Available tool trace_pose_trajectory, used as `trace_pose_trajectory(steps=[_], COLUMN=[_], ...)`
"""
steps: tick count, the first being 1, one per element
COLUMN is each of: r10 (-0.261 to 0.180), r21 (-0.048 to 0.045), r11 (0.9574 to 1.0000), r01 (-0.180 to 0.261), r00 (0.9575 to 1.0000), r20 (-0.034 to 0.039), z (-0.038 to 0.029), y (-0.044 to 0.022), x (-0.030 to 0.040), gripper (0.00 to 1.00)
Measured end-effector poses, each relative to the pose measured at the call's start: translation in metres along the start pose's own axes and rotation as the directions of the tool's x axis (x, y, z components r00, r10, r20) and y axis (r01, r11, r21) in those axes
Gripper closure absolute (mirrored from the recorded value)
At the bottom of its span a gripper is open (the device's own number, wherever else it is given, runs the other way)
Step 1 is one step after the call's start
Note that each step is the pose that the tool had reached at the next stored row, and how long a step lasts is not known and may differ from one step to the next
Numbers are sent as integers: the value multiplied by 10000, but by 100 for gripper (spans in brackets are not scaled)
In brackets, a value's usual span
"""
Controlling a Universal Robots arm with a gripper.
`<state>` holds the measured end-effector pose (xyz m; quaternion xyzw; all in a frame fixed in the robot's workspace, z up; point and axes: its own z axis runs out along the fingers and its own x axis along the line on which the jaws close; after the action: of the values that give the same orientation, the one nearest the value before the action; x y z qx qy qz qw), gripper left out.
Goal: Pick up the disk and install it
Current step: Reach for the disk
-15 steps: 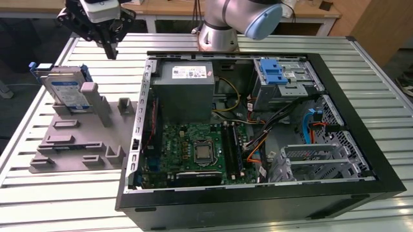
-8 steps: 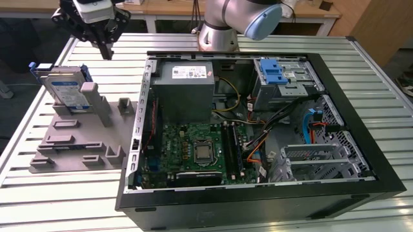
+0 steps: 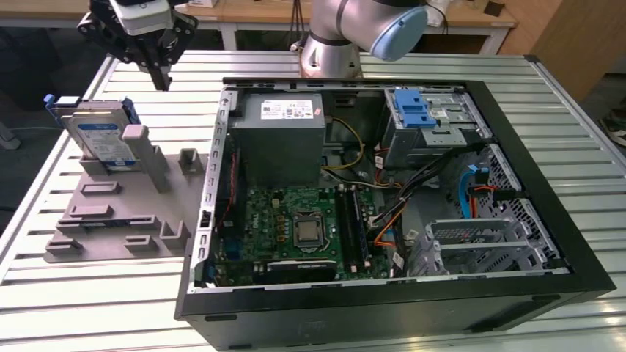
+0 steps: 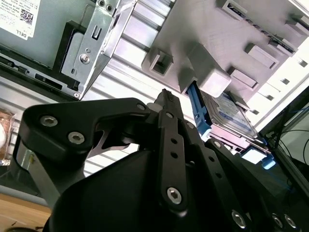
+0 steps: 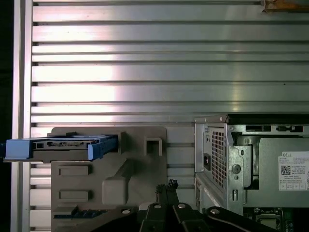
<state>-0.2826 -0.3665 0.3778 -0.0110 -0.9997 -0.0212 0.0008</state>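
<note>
The disk (image 3: 102, 137) stands upright on its edge in a grey holder (image 3: 117, 213) on the exterior view's left. It is silver with a white-and-blue label and a blue frame. My gripper (image 3: 160, 79) hangs above the table just behind the disk, fingers pointing down, shut and holding nothing. In the first wrist view the disk (image 5: 60, 147) appears edge-on in the holder (image 5: 108, 169), apart from the gripper (image 5: 171, 185). In the second wrist view the disk (image 4: 227, 113) lies a short way beyond the gripper (image 4: 166, 96).
An open black computer case (image 3: 391, 293) lies on the slatted metal table (image 3: 98, 293), to the exterior view's right of the holder. Inside are a grey power supply (image 3: 284, 139), a motherboard (image 3: 303, 227) and a drive cage with a blue latch (image 3: 415, 110). The arm's base (image 3: 330, 51) stands behind.
</note>
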Motion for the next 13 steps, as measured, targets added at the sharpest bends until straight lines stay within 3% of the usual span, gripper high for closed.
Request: trace_pose_trajectory(steps=[6,13], r10=[1,-2], r21=[1,1], r11=[10000,10000], r01=[-1,2], r00=[10000,10000], r20=[-1,0], z=[0,5], y=[-1,-3], x=[39,159], gripper=[89,89])
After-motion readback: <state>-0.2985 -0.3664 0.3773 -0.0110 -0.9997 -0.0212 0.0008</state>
